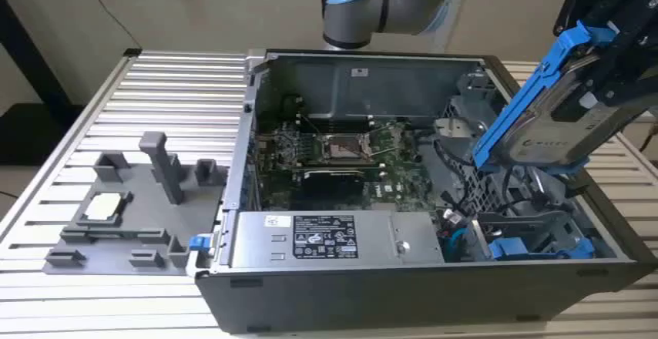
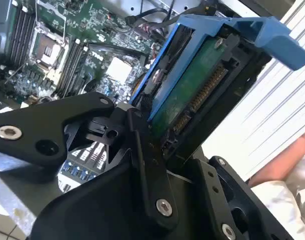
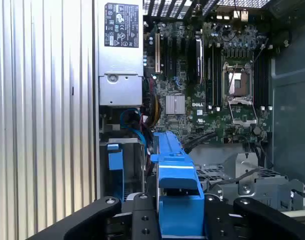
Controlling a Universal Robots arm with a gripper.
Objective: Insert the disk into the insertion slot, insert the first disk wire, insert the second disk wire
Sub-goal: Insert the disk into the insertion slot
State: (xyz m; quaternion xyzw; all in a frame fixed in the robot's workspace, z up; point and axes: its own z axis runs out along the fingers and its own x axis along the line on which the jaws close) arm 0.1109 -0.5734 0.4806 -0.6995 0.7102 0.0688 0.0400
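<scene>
My gripper (image 1: 605, 85) is shut on the disk (image 1: 550, 115), a silver-grey drive in a bright blue frame. It holds the disk tilted in the air over the open computer case, at the exterior view's right. The insertion slot (image 1: 519, 219) is in the grey drive cage directly below the disk, and the disk is well clear of it. In the second wrist view the disk (image 2: 192, 85) shows its green board and connector edge beyond my gripper (image 2: 160, 127). In the first wrist view its blue frame (image 3: 175, 175) hangs beside the cage (image 3: 132, 165). Black and blue cables (image 1: 458, 208) lie loose near the cage.
Another blue-tabbed carrier (image 1: 540, 246) sits low in the cage. The silver labelled power-supply box (image 1: 319, 239) and the motherboard (image 1: 340, 150) lie further in. A grey fixture (image 1: 134, 200) stands on the slatted table (image 1: 62, 300). A person's arm (image 2: 287, 160) is beside the table.
</scene>
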